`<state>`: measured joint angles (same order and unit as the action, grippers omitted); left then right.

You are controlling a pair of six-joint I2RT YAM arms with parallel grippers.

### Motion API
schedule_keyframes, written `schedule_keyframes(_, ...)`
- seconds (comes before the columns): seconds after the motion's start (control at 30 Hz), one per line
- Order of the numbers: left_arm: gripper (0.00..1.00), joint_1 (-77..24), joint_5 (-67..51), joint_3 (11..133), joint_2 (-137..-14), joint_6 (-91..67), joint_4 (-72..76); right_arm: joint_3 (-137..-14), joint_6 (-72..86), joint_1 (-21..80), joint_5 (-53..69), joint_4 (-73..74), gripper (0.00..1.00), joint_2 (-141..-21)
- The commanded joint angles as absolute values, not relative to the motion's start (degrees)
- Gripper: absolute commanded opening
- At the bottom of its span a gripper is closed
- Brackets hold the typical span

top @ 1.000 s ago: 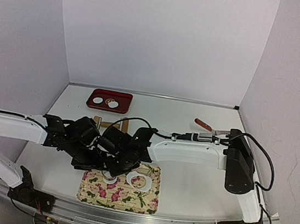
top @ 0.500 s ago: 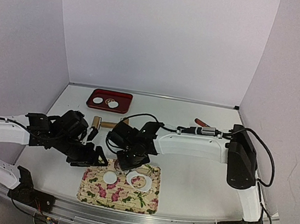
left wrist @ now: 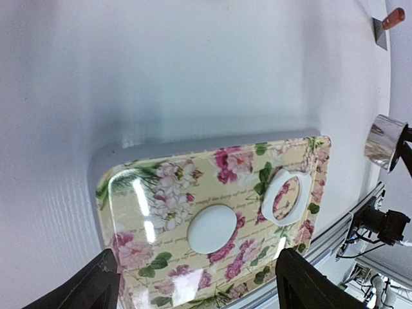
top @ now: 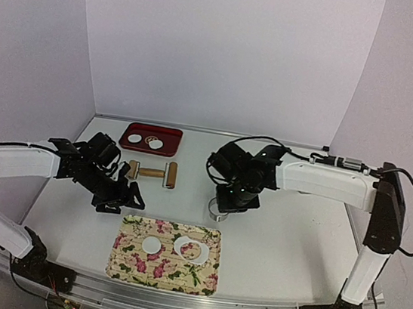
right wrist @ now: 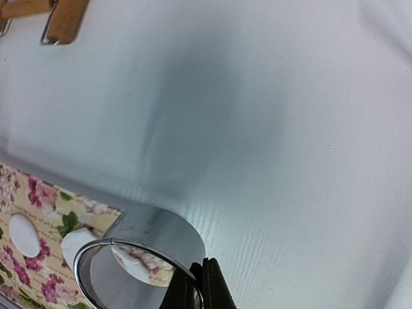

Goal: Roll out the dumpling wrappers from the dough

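- We find the left gripper [top: 121, 193] hanging over the table [top: 285, 249], just behind the far-left corner of the floral tray [top: 131, 266].
- Its jaws are spread wide with nothing between them. In the wrist view the two dark fingers [left wrist: 96, 286] frame the tray from either side.
- There's our dumpling wrapper [top: 151, 245]: one round white disc, lying flat near the middle of the floral tray.
- Just to its right on the same tray sits the dough leftover [top: 192, 249], a white piece with a hole through it.
- Two more wrappers [top: 134, 139] lie side by side in the red tray [top: 171, 132] at the far side of the table.
- Over to the right gripper [top: 224, 203]: it is pinched tight on the wall of the metal ring cutter [top: 219, 211], just behind the floral tray's far edge.
- We cannot tell whether the cutter touches the table.
- The rolling pin [top: 155, 172] lies on the table between the two trays, near the left gripper.
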<state>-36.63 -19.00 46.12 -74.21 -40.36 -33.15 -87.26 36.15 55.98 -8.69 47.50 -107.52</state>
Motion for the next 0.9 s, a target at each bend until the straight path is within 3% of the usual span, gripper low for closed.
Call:
schedule_keyframes(0.0, 0.84, -33.54, -18.78, 45.39, -75.16, -39.04, -33.71, -78.84, 37.15, 48.88, -10.52, 48.99, 0.0, -101.32)
schedule_keyframes(0.23, 0.84, -32.9, -17.99, 40.39, -76.14, -40.45, -32.96, -68.83, 35.34, 40.18, -8.46, 44.68, 0.0, -96.9)
schedule_keyframes(0.5, 0.65, -32.87, -17.77, 37.62, -77.55, -40.03, -31.56, -63.65, 35.5, 35.2, -6.9, 40.57, 0.01, -96.44)
schedule_keyframes(0.87, 0.49, -32.96, -18.79, 37.88, -82.64, -36.93, -28.53, -61.66, 36.43, 32.84, -6.89, 38.51, 0.16, -98.08)
